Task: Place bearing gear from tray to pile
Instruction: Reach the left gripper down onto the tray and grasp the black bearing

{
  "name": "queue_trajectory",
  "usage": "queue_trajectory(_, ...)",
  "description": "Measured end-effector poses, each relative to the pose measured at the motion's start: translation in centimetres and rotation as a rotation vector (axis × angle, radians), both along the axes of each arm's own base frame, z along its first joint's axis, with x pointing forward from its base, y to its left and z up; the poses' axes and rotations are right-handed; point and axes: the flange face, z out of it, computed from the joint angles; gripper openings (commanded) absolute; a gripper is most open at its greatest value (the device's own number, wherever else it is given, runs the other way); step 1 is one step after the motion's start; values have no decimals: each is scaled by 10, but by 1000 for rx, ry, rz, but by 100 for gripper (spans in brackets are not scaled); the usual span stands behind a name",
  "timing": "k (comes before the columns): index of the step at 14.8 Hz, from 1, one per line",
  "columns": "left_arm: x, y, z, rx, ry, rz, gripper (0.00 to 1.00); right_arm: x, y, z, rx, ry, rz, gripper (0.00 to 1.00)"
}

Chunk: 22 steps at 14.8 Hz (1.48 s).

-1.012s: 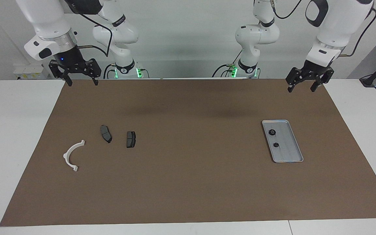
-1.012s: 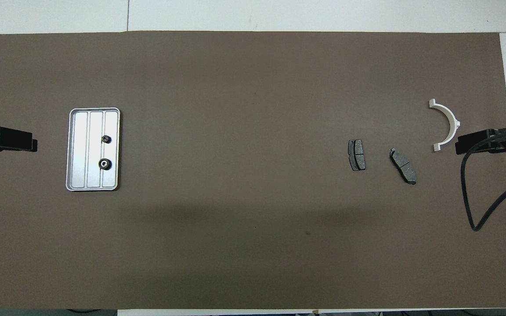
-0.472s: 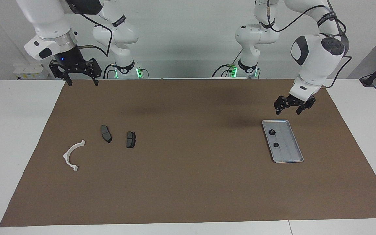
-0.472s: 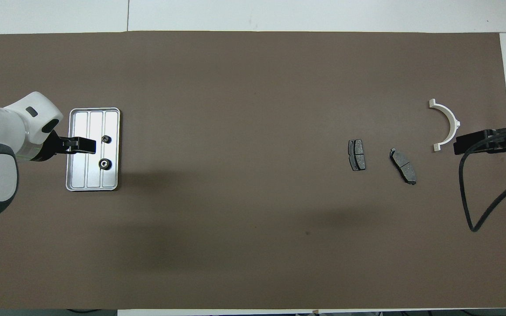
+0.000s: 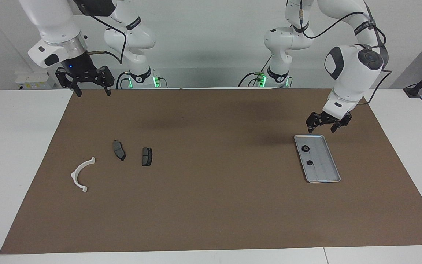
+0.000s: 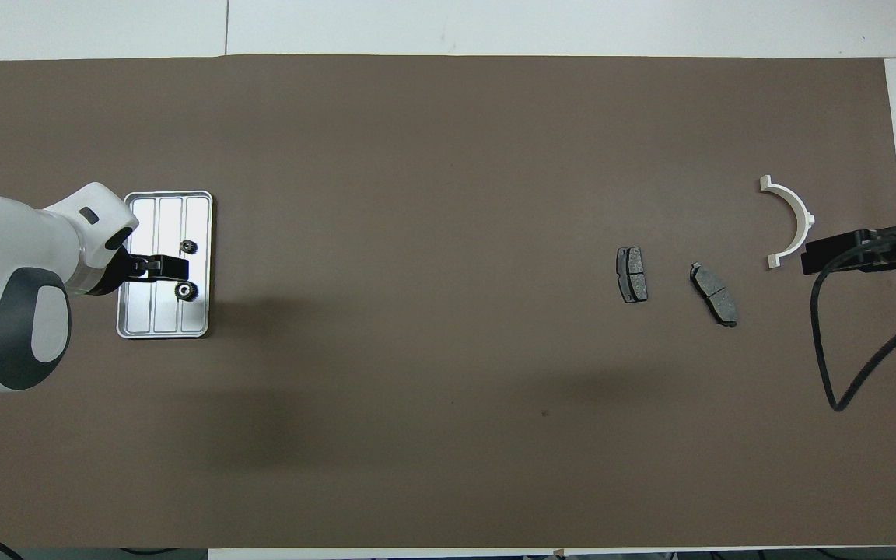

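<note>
Two arms stand at a table covered with a brown mat [image 5: 211, 205]. The right gripper [image 5: 91, 92] hangs in the air over the mat, midway between its front and back edges, at the right arm's end of the table. Its fingers are spread wide and they carry nothing. This arm waits.

Below it on the mat lies the pile, which is three loose parts. The white arc bracket [image 5: 74, 174] is closest to the right arm's end of the table and is the farthest of the three from the robots. The first brake pad [image 5: 119, 150] lies near it, toward the middle of the table. The second brake pad [image 5: 147, 156] lies just beside the first one, apart from it. None of these parts touch each other.

The middle of the mat is bare. The tray [image 5: 324, 165] lies flat toward the left arm's end of the table, well apart from the pile. Two bearing gears are in it, the nearer gear [image 5: 305, 148] and the farther gear [image 5: 310, 162], both at the tray's side that faces the pile.

The left gripper [image 5: 321, 128] is raised over the middle of the tray. Its fingers are released and empty, and they touch neither the tray nor a gear.
</note>
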Motion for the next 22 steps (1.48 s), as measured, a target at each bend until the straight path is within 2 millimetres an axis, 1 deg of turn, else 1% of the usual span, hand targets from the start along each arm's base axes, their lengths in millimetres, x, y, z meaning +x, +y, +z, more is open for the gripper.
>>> queue_trajectory(5, -6, 0, -37, 1, 24, -3, 99, 0, 0, 0, 0, 0, 0, 100)
queue_trajectory(8, -7, 0, -50, 2, 39, -5, 99, 0, 0, 0, 0, 0, 0, 100)
queue_trajectory(14, -6, 0, -64, 2, 49, -7, 99, 0, 0, 0, 0, 0, 0, 100)
queue_trajectory(22, -4, 0, -73, 2, 50, -8, 97, 0, 0, 0, 0, 0, 0, 100)
